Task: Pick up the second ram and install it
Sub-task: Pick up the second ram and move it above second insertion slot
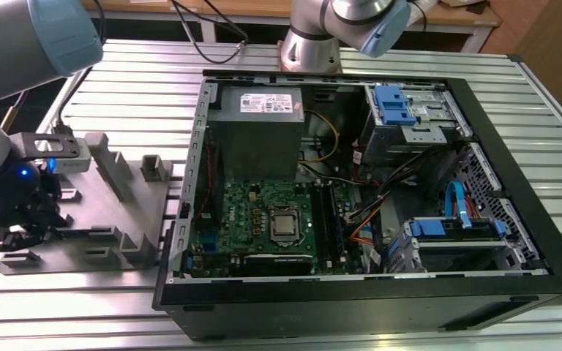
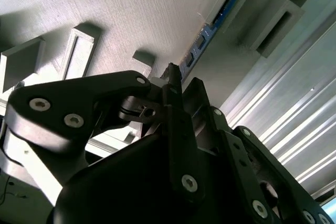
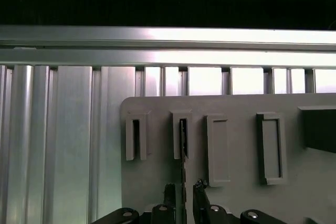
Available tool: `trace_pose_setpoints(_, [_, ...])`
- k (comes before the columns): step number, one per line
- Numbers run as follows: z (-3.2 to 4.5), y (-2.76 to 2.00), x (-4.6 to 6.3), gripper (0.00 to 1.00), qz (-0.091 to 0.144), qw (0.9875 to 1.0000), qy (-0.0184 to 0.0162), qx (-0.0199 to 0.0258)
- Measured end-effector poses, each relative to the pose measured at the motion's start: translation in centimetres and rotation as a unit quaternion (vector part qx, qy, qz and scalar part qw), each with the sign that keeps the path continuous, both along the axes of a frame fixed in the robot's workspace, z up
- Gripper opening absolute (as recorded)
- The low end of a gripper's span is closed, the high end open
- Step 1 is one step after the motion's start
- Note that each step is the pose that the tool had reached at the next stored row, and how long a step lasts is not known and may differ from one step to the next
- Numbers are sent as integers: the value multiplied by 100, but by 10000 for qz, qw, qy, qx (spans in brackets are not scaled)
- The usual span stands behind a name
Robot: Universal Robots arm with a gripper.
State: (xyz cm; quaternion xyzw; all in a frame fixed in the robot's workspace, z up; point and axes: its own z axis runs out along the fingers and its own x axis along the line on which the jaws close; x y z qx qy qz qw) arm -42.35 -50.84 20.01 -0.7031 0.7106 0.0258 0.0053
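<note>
My gripper (image 3: 184, 189): fingers slightly spread, one on each side of the stick, gaps visible in the first wrist view.
Second ram (image 3: 184, 141): upright in a grey tray (image 3: 241, 150) slot; the second wrist view shows its blue face.
Exterior view: open computer case (image 1: 359, 311) beside the tray.
Surface: ribbed aluminium table (image 1: 144, 80).

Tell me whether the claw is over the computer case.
No: the claw is down at the grey tray, on the exterior view's left of the computer case.
</note>
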Motion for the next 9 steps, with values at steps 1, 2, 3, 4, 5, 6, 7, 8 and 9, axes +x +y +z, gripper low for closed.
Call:
trace_pose_setpoints(1, [0,1,0,25,0,10000,0,0])
trace_pose_setpoints(2, [0,2,0,25,0,10000,0,0])
trace_pose_setpoints(3, [0,2,0,25,0,10000,0,0])
trace_pose_setpoints(4, [0,3,0,25,0,10000,0,0])
trace_pose_setpoints(5, [0,4,0,25,0,10000,0,0])
trace_pose_setpoints(6, [0,4,0,25,0,10000,0,0])
trace_pose_setpoints(7, [1,4,0,25,0,10000,0,0])
trace_pose_setpoints(8, [1,4,0,25,0,10000,0,1])
trace_pose_setpoints(9, [1,4,0,25,0,10000,0,0])
